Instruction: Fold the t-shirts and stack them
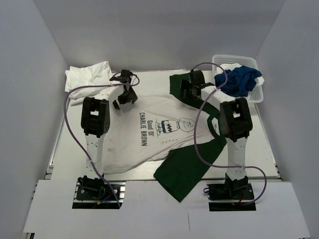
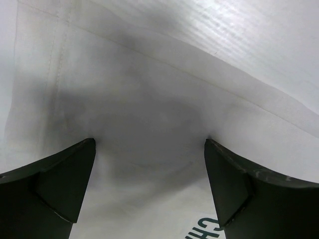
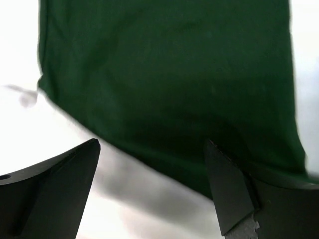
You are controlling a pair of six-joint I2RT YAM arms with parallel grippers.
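A white t-shirt with a cartoon figure and lettering (image 1: pixel 149 129) lies spread across the table, its dark green sleeves (image 1: pixel 182 167) at the near and far right. My left gripper (image 1: pixel 127 87) is open, low over the shirt's far left corner; white cloth (image 2: pixel 149 99) fills its wrist view between the fingers (image 2: pixel 60 184). My right gripper (image 1: pixel 189 85) is open over the far green sleeve (image 3: pixel 169 79), the sleeve's edge between its fingers (image 3: pixel 229 189). A folded white t-shirt pile (image 1: pixel 87 78) lies far left. A royal blue t-shirt (image 1: pixel 239 80) sits in the basket.
A white mesh basket (image 1: pixel 256 94) stands at the far right corner with blue and white cloth inside. Purple cables loop from both arms. White walls close in the table on three sides.
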